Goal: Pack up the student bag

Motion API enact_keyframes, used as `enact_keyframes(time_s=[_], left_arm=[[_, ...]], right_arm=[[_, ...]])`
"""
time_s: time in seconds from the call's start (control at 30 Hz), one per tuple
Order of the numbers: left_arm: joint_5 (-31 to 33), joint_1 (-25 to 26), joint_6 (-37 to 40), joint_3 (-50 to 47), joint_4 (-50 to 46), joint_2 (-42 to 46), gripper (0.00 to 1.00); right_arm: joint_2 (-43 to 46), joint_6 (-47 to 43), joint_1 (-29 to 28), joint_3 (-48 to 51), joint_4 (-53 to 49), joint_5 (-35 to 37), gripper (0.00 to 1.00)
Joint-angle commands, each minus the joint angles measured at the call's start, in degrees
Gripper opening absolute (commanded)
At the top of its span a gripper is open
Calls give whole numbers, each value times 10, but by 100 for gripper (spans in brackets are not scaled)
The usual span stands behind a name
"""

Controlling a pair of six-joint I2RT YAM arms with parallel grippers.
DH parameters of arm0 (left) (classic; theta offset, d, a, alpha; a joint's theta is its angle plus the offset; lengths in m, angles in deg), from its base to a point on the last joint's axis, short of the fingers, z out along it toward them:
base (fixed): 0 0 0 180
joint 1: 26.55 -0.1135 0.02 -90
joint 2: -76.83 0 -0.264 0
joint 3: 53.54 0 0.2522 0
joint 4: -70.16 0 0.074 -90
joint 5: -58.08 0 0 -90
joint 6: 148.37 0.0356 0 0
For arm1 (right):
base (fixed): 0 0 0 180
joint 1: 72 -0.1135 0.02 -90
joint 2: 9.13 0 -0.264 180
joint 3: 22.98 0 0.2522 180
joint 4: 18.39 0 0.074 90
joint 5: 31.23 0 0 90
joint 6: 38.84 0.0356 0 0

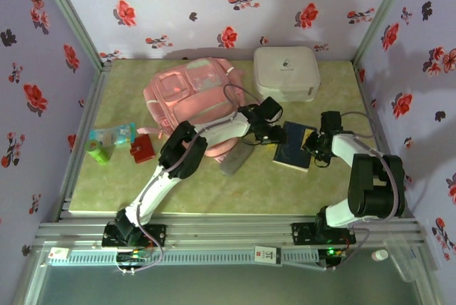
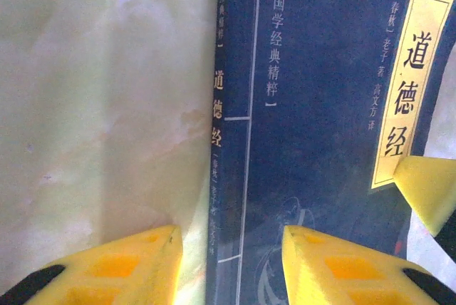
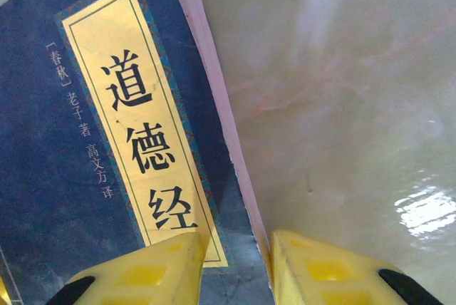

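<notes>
Left tool [image 2: 231, 244] stands apart, straddling the spine of the blue book [image 2: 313, 141]; right tool [image 3: 239, 248] (fingers narrowly apart) straddles its opposite edge over the surface [image 3: 342, 91].

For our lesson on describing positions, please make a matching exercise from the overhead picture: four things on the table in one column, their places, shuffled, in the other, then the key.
Things
1. pink fabric backpack
2. white rounded-square hard case
3. dark blue paperback book
4. small green bottle

Places
A. far left of the table
B. right of centre, in front of the hard case
C. back right corner
D. at the back, left of centre

Pairs: 1-D, 2-C, 3-B, 4-A
</notes>
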Motion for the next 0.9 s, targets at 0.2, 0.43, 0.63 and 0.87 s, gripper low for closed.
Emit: enact_keyframes(time_s=[0.2, 0.43, 0.63, 0.87], left_arm=[[-8, -2, -12, 16, -22, -13, 39], [-52, -11, -43, -7, 21, 14, 38], [-99, -23, -96, -69, 125, 71, 35], [-108, -24, -103, -115, 152, 114, 32]], right_arm=[[-19, -9, 0, -5, 13, -51, 31], [-36, 4, 0, 3, 43, -105, 31], [-43, 20, 0, 8, 66, -130, 31], [-44, 26, 0, 6, 75, -142, 31]])
